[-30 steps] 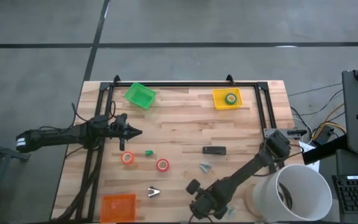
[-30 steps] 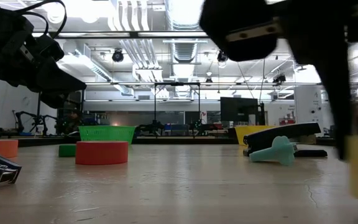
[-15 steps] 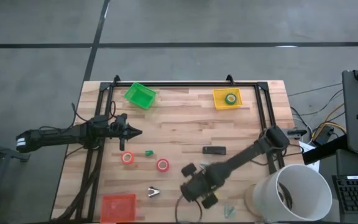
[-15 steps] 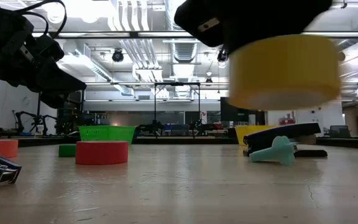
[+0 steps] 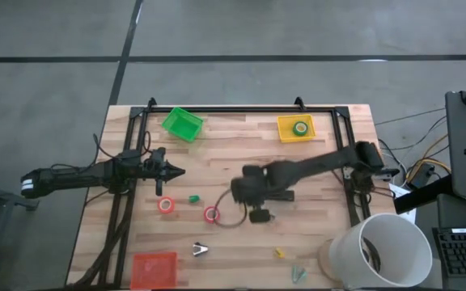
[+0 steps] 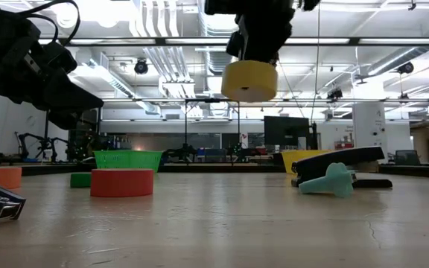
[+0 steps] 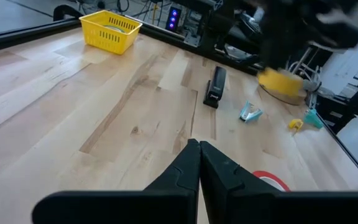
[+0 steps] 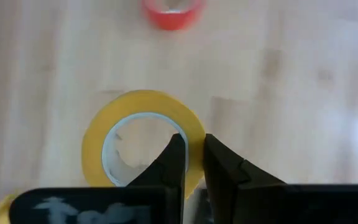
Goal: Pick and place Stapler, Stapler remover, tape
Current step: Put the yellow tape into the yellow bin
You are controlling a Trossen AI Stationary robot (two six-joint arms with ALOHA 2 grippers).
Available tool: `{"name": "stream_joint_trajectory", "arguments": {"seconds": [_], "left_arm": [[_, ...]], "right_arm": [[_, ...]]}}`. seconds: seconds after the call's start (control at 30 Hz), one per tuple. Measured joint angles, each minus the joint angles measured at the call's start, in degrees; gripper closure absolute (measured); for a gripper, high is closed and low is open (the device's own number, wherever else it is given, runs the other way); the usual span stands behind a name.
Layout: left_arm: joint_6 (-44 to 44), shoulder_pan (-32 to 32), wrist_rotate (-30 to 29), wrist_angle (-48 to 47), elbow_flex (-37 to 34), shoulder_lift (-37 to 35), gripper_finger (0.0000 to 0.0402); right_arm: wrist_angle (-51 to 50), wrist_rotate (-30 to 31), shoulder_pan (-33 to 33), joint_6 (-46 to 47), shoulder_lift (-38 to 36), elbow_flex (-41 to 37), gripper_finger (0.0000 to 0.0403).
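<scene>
My right gripper (image 8: 191,160) hangs above the middle of the table, shut on a yellow tape roll (image 6: 249,80). The black stapler (image 7: 215,87) lies flat on the wood. A teal staple remover (image 7: 250,112) lies beside it, on the near side (image 6: 330,181). A red tape roll (image 5: 211,214) and an orange one (image 5: 166,205) lie flat left of the right gripper (image 5: 253,202). My left gripper (image 5: 180,171) is shut, empty, and hovers over the table's left part. My right gripper holds the yellow roll by its wall (image 8: 194,138). One finger (image 8: 171,158) is inside the roll's hole and one (image 8: 221,163) outside. The fingers come from above, pointing down. The roll is lifted clear of the table and hangs level below the fingers.
A green basket (image 5: 182,124) and a yellow basket (image 5: 285,136) holding a green roll stand at the far edge. An orange basket (image 5: 154,269) is at the near left and a white bucket (image 5: 383,250) at the near right. Small clips (image 5: 200,250) lie near the near edge.
My right gripper has carried the yellow roll from near the table's near edge toward the far edge and slightly left, rising as it went. The roll stays lifted clear in the same hold. My left arm has kept still.
</scene>
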Motion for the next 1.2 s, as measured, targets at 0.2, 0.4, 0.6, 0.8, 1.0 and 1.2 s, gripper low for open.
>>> {"name": "stream_joint_trajectory", "arguments": {"seconds": [0.2, 0.4, 0.6, 0.8, 1.0, 1.2], "left_arm": [[0.0, -0.01, 0.0, -0.1, 0.0, 0.04, 0.039], [0.0, -0.01, 0.0, -0.1, 0.0, 0.04, 0.039], [0.0, -0.02, 0.0, -0.1, 0.0, 0.06, 0.039], [0.0, -0.01, 0.0, -0.12, 0.0, 0.06, 0.039], [0.0, -0.02, 0.0, -0.12, 0.0, 0.06, 0.039], [0.0, 0.0, 0.0, -0.13, 0.0, 0.06, 0.039]], "right_arm": [[-0.61, 2.7, -7.43, 3.26, -5.98, -4.19, 0.0369], [-0.58, 3.78, -16.72, 9.66, -11.81, -8.91, 0.0369], [-0.31, 6.59, -25.7, 16.13, -16.24, -14.58, 0.0369], [4.17, 14.21, -33.9, 26.4, -19.3, -20.55, 0.0369], [4.57, 14.7, -42.69, 35.16, -19.49, -23.79, 0.0369], [4.11, 14.63, -45.97, 38.4, -19.49, -25.79, 0.0369]]}}
